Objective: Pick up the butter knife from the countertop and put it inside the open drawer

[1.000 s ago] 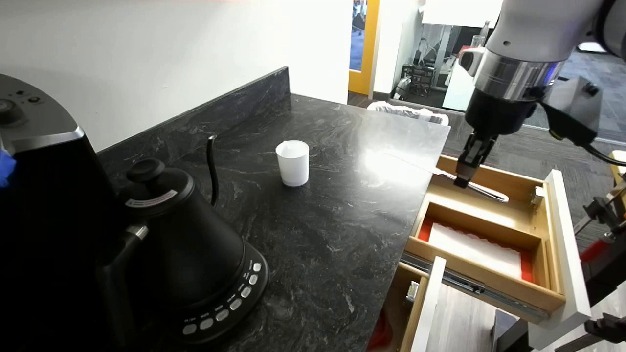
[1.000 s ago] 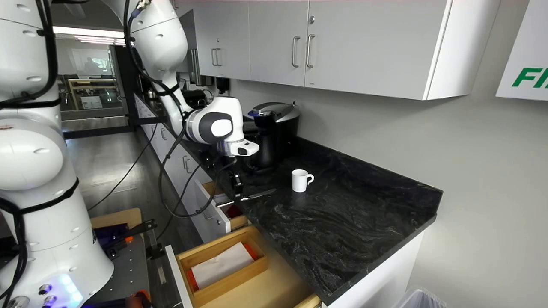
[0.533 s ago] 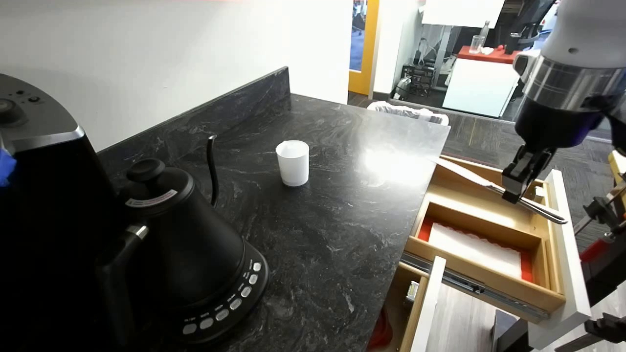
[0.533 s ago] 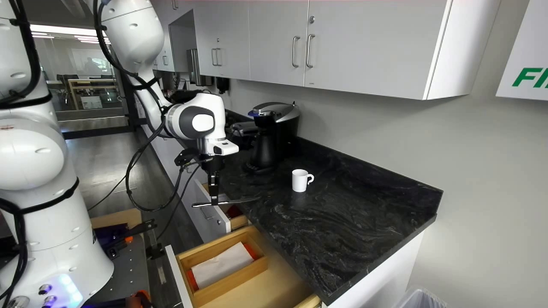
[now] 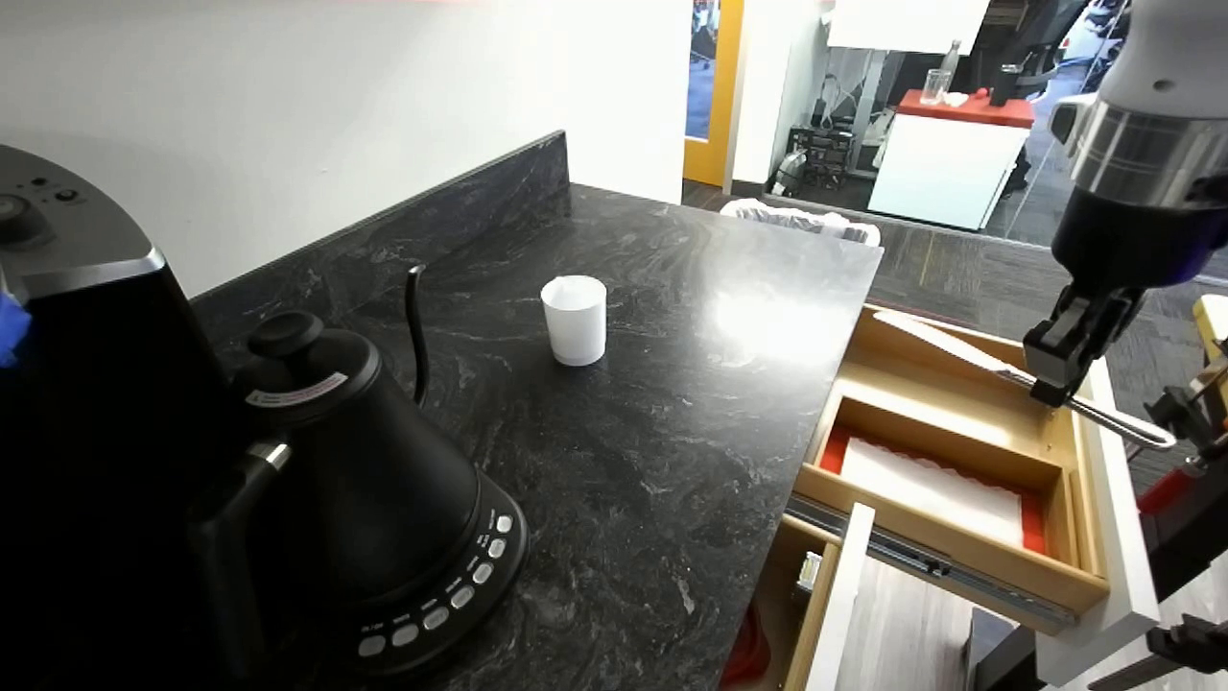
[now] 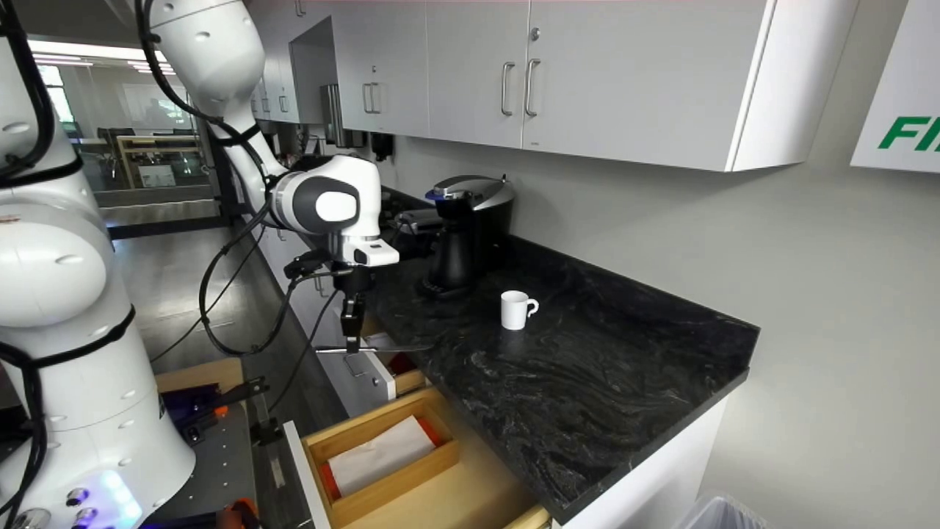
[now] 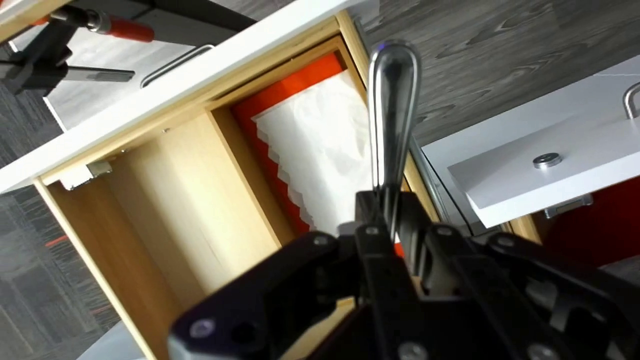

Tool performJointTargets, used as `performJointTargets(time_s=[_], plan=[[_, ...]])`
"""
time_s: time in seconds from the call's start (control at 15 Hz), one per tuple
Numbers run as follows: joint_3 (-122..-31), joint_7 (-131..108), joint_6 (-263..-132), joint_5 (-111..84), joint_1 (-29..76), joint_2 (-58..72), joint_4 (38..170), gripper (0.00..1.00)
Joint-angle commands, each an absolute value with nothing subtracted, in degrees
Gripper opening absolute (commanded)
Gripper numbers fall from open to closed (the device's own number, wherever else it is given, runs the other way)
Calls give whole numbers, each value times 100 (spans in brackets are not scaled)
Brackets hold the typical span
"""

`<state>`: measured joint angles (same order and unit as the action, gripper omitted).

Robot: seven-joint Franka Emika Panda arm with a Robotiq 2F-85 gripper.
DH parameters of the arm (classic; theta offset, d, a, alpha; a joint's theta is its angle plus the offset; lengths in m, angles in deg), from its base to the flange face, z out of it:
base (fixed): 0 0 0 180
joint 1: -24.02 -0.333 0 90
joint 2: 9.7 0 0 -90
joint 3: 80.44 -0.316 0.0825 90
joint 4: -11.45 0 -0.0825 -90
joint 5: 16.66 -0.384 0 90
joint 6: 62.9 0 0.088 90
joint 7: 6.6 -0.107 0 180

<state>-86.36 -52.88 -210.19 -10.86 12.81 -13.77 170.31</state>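
Note:
The butter knife is silver, long and slim. My gripper is shut on it near the middle and holds it level in the air. In the wrist view the gripper pinches the knife, whose handle points away from it; the blade is hidden there. The open wooden drawer lies below the knife. In an exterior view the gripper is above and beyond the open drawer, with the knife crossing its fingertips. The dark countertop is beside the drawer.
A white cup stands on the countertop. A black kettle and a coffee machine stand further along. A lower drawer is partly open beside the wooden drawer. An inner box with white paper is in the open drawer.
My gripper has carried the knife away from the countertop, out over the drawer's front side. The knife's blade tip has left the counter's edge in an exterior view. The grip stays shut.

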Motion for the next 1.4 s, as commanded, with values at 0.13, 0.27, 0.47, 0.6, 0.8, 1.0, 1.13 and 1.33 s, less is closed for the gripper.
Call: performJointTargets(time_s=[0.13,0.27,0.47,0.6,0.8,1.0,1.13,1.33], plan=[[-8557,-4618,-20271,-386,1843,-1656,17012,6],[-8460,-4070,-20116,-42,2034,-1622,16965,6],[-8331,-3124,-20278,508,2262,-1479,16858,6],[-8246,-2516,-20393,796,2364,-1383,16748,6],[-8147,-1830,-20494,994,2432,-1310,16635,6],[-8096,-1515,-20609,912,2445,-1308,16635,6],[-8075,-1639,-20820,788,2445,-1344,16723,6],[-8096,-1753,-21133,758,2415,-1255,16745,6]])
